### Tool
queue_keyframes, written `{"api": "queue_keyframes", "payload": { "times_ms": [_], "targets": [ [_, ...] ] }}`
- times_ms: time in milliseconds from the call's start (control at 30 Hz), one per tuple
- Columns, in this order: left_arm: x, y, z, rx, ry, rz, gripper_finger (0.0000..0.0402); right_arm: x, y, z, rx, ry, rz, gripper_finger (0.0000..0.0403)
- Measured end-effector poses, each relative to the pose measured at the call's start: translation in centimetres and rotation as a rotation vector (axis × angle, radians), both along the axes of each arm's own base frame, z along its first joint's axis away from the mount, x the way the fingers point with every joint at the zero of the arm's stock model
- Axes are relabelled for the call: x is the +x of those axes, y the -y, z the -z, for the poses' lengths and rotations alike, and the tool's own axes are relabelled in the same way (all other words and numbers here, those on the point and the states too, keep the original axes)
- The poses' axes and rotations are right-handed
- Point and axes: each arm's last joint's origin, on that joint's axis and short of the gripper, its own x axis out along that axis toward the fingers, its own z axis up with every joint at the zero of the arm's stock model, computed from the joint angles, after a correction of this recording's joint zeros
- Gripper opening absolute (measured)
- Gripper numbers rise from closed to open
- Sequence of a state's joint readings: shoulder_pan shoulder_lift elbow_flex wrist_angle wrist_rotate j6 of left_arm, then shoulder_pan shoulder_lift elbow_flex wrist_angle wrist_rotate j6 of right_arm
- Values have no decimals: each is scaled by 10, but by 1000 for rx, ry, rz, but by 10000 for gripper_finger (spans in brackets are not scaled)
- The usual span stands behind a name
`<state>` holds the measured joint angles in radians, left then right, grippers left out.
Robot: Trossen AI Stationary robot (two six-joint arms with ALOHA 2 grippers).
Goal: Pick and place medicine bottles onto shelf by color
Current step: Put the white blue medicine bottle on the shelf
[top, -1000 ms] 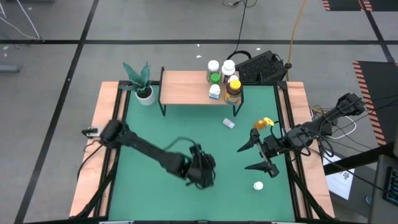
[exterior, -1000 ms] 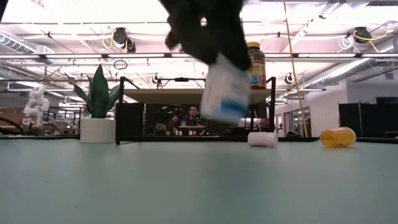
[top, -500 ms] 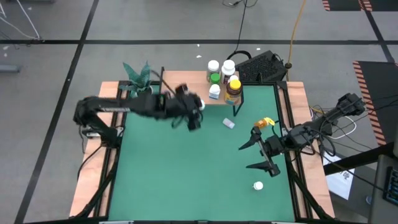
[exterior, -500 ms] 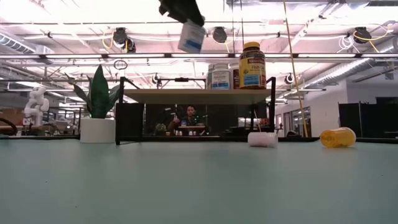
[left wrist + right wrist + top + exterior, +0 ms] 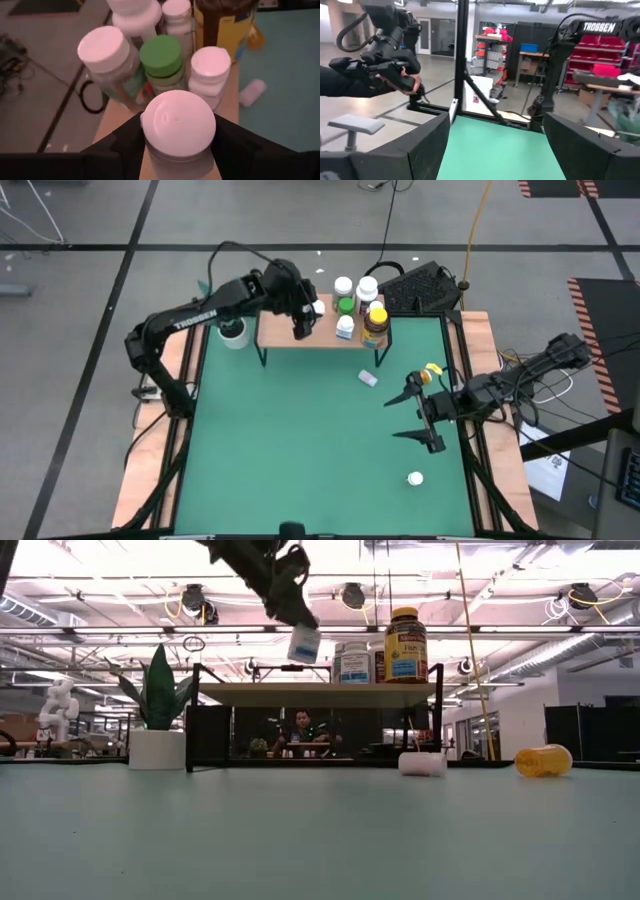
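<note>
My left gripper (image 5: 305, 315) is over the light-wood shelf (image 5: 290, 328), shut on a white-capped medicine bottle (image 5: 179, 125). In the low view this bottle (image 5: 303, 643) hangs above the shelf board (image 5: 320, 693). Right of it on the shelf stand two white bottles (image 5: 343, 285), a green-capped one (image 5: 346, 306), a small white one (image 5: 345, 327) and an amber one with a yellow cap (image 5: 376, 320). A white bottle (image 5: 368, 378) and an orange one (image 5: 428, 376) lie on the green mat, and a white one (image 5: 415, 478) sits nearer. My right gripper (image 5: 403, 418) is open above the mat's right part. My left gripper pinches the white bottle by its body just under the cap (image 5: 150, 150), one finger (image 5: 125, 145) on each side. The fingers slant down from the table's left. The bottle is lifted clear above the shelf board, tilted, its cap end toward the wrist.
A potted plant (image 5: 228, 310) in a white pot stands at the shelf's left end. The shelf's left half is bare wood. Wooden rails (image 5: 170, 380) edge the table. Black equipment (image 5: 420, 285) sits behind the shelf. A person (image 5: 303, 725) is seated far behind.
My left arm has swung from the near middle of the table up and toward the far edge, carrying the white bottle above the shelf, just left of the bottles there. My right gripper stays open, about where it was.
</note>
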<state>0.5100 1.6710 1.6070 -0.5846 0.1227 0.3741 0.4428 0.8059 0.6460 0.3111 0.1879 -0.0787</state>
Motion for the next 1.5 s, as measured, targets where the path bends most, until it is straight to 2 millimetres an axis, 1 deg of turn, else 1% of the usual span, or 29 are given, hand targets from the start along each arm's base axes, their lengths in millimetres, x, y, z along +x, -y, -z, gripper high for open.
{"api": "queue_keyframes", "payload": {
  "times_ms": [233, 300, 433, 533, 633, 767, 967, 1067, 1300, 1367, 1500],
  "targets": [
    [-3, -41, 19, -15, 34, 95, 171, -1, 12, -4, -57, 34, 64, 313],
    [-4, -50, 24, -24, 34, 112, 174, -1, 16, -4, -80, 41, 85, 313],
    [-6, -66, 37, -29, 13, 123, 198, 1, 23, -4, -126, 47, 128, 313],
    [-6, -73, 45, -21, -1, 130, 201, 5, 27, -2, -170, 38, 159, 313],
    [-6, -79, 51, -26, 3, 154, 188, 9, 30, 1, -214, 23, 183, 313],
    [-10, -85, 51, -35, 17, 171, 176, 15, 35, 4, -282, 18, 215, 313],
    [-12, -90, 49, -15, 50, 205, 197, 27, 44, 13, -281, -41, 265, 313],
    [-14, -93, 48, -10, 70, 220, 198, 34, 46, 22, -256, -103, 275, 313],
    [-19, -102, 45, 11, 115, 217, 178, 49, 43, 40, -212, -214, 262, 313],
    [-21, -103, 45, 12, 113, 210, 180, 52, 43, 44, -216, -230, 261, 313],
    [-21, -104, 45, 10, 113, 209, 198, 54, 43, 46, -221, -238, 261, 313]
  ]
}}
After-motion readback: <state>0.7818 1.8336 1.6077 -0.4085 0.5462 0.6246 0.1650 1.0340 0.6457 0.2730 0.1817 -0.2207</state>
